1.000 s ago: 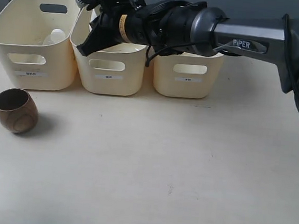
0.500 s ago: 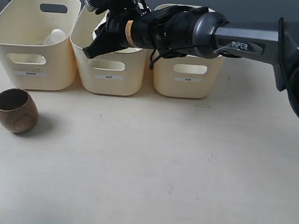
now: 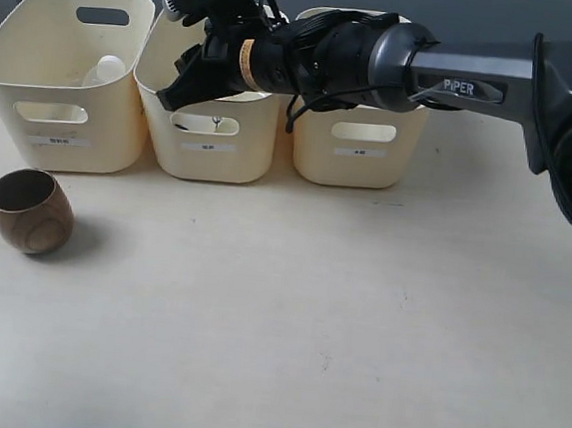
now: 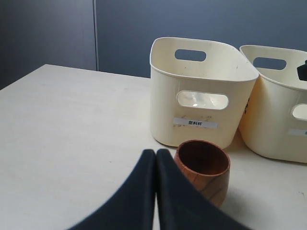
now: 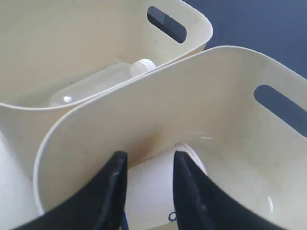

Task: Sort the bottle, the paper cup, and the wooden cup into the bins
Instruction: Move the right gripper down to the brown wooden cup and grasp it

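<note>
The white paper cup (image 5: 151, 187) lies inside the middle bin (image 3: 232, 161), seen between the spread fingers of my right gripper (image 5: 146, 158), which hangs open over that bin (image 3: 174, 86). In the left bin (image 3: 27, 76) lies the clear bottle (image 5: 96, 84) with its white cap (image 3: 108, 66). On the table in front of the left bin stands the brown wooden cup (image 3: 31, 212), upright. My left gripper (image 4: 156, 153) is shut on nothing, high above the table, well short of the wooden cup (image 4: 204, 167); it does not show in the exterior view.
A third cream bin (image 3: 355, 170) stands at the right of the row, partly behind my right arm (image 3: 478, 76). All three tubs sit against the table's back edge, with bare table (image 3: 307, 316) in front of them.
The right gripper sank slightly over the middle bin and is still moving. That bin's handle cut-out shows a small dark mark, as the paper cup now lies inside.
</note>
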Robot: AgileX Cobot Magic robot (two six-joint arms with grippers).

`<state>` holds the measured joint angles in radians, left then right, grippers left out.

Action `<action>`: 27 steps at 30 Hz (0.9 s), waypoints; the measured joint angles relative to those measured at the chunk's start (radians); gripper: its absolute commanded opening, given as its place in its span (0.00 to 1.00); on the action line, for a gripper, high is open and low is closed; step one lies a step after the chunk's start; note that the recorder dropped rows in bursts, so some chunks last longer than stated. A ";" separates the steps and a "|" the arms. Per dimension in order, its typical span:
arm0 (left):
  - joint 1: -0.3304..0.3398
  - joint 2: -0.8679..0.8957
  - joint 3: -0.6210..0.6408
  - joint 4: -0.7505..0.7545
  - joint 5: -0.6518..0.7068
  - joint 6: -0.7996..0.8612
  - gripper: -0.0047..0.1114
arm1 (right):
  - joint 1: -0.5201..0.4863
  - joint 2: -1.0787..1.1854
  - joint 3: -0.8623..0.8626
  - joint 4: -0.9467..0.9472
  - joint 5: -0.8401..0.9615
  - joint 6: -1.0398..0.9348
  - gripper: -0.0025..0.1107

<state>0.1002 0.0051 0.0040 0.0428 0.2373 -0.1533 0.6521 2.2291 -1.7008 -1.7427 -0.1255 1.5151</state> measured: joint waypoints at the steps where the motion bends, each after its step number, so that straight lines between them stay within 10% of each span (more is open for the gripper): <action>1: 0.000 0.000 0.000 0.000 0.000 0.000 0.04 | 0.000 0.000 0.000 0.000 0.000 0.000 0.31; 27: 0.000 0.000 0.000 0.000 0.000 0.000 0.04 | 0.094 -0.192 -0.001 -0.001 -0.577 -0.159 0.39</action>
<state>0.1002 0.0051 0.0040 0.0428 0.2373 -0.1533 0.7465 2.0372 -1.7014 -1.7442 -0.7026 1.3562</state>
